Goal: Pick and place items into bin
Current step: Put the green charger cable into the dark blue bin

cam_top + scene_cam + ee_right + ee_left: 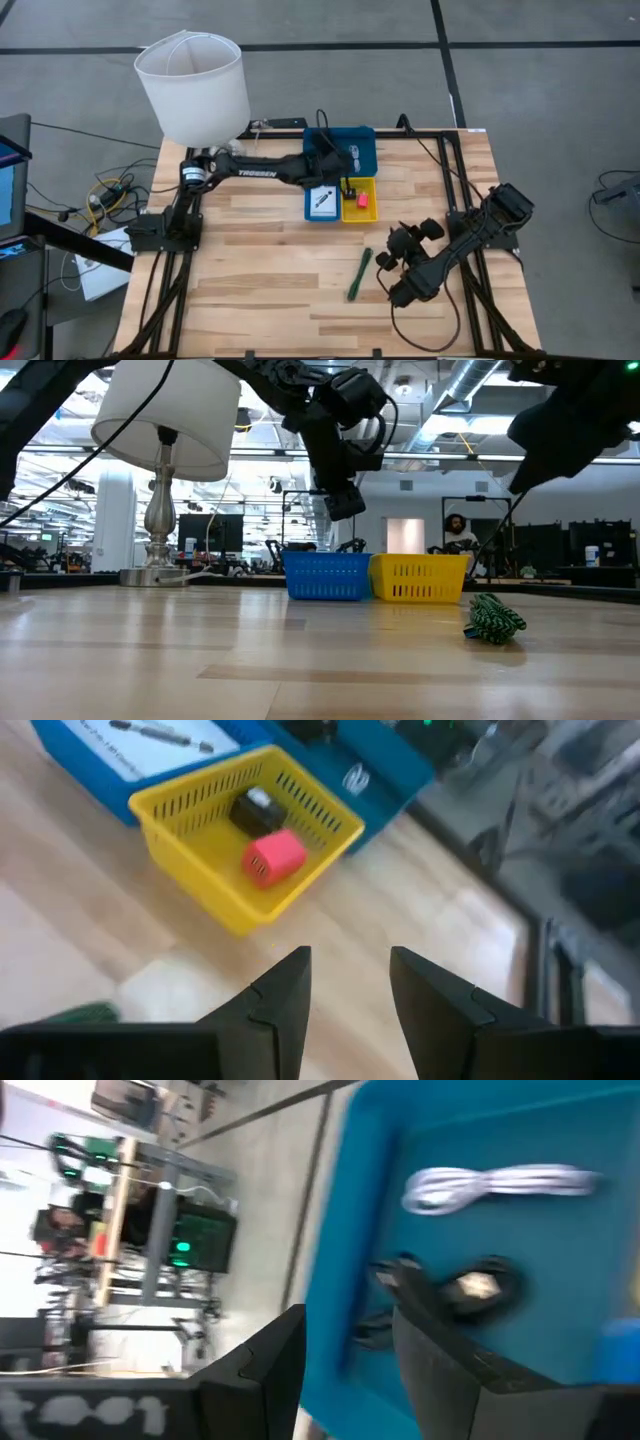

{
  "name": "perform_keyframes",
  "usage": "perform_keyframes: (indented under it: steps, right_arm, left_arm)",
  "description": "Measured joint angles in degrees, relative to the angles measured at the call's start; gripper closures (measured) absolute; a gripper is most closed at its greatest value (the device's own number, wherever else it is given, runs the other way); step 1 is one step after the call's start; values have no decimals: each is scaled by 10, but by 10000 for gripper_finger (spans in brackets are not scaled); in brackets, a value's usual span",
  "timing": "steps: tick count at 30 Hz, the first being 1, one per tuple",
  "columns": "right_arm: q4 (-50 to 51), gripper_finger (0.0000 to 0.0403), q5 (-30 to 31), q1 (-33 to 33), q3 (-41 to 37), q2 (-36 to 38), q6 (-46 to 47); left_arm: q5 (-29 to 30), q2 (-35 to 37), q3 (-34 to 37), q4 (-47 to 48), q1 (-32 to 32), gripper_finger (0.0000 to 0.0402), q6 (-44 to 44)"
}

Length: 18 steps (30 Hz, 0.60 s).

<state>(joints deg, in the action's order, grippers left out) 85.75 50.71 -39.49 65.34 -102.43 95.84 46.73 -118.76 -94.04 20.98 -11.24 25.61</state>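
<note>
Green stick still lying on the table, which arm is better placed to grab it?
Right. The right gripper sits open just beside the green stick, while the left gripper is over the wide blue tray, farther away.

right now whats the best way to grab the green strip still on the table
Grip the green strip at its middle, coming straight down, fingers closing across its narrow width. It lies flat on the table, long and slim, with bare wood either side. The right gripper, open, is nearest.

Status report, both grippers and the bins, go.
Left gripper open, empty, over wide blue tray. Right gripper open, empty, beside green strip on table. Red piece in yellow tray. Nothing blocking.
</note>
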Motion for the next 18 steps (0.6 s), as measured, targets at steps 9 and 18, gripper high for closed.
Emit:
perform_keyframes:
  steps: [9,18]
  right_arm:
    - [-148,269,-35,-96,0,0,51]
    - [-396,270,28,-195,0,0,25]
  left_arm:
    - [-80,0,0,91,99,258,-143]
    - [-197,0,0,77,197,258,-263]
